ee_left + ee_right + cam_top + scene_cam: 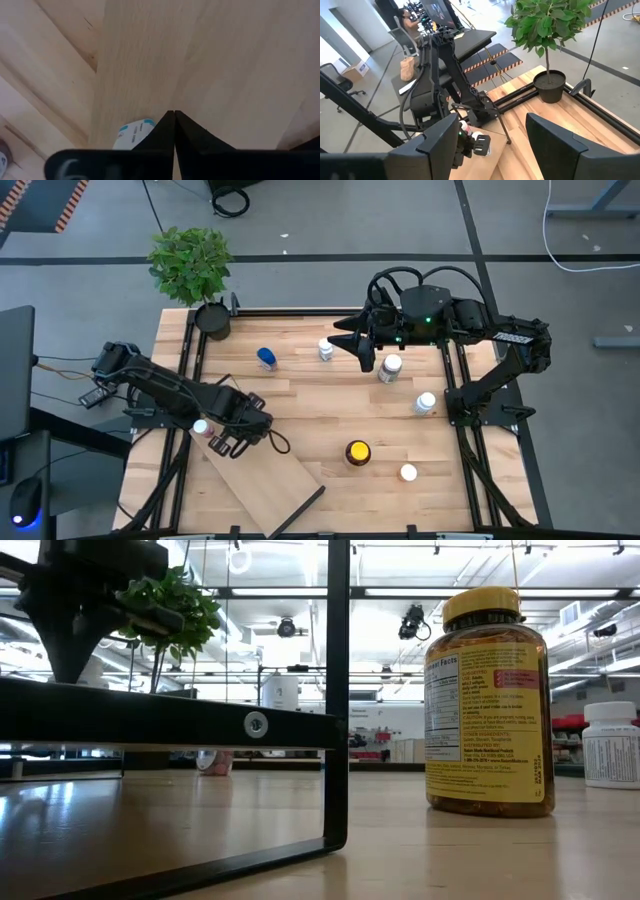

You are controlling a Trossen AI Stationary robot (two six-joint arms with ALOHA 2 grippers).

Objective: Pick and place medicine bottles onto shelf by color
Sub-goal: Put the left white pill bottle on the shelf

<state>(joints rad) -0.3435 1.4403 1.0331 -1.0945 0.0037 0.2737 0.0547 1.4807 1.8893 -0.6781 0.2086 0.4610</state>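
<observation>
Medicine bottles (390,368) scattered across tabletop, one (201,427) on shelf (262,480) end | left gripper (237,442) pressed together above shelf, emptied | right gripper (352,338) spread, hovering far side

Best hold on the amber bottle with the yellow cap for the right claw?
Probably straight down from above, closing across the yellow cap or the shoulder below it: the amber bottle stands upright with open tabletop all round. The right claw, open, hangs at the far edge.
</observation>
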